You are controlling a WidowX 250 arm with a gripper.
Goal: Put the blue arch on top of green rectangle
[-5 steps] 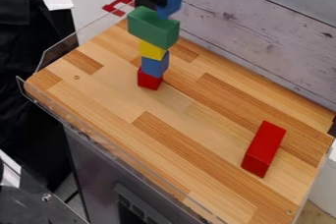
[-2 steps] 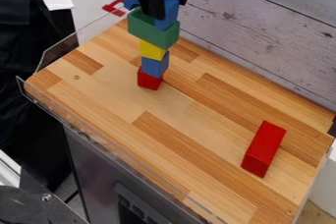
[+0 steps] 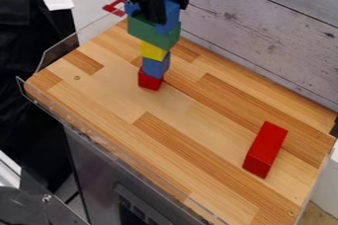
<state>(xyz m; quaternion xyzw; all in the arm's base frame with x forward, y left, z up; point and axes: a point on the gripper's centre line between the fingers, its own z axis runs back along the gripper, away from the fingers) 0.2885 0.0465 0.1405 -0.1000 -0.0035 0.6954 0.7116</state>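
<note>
At the top of the view, the black gripper (image 3: pixel 158 9) hangs over the tower, shut on the blue arch (image 3: pixel 170 17). The arch's lower right part shows against the top of the green rectangle (image 3: pixel 153 32); the gripper hides much of its middle. Beneath the green rectangle stand a yellow block (image 3: pixel 152 50), a blue cube (image 3: pixel 155 65) and a red block (image 3: pixel 149 79), stacked upright on the wooden table.
A long red block (image 3: pixel 265 149) lies at the right of the wooden tabletop (image 3: pixel 125 103). Clear guards (image 3: pixel 61 51) edge the table's left side, and a whitewashed plank wall (image 3: pixel 264 31) rises behind it.
The gripper has come down with the blue arch and shifted slightly left, bringing the arch to the green rectangle's top. The tower beneath has hardly moved.
</note>
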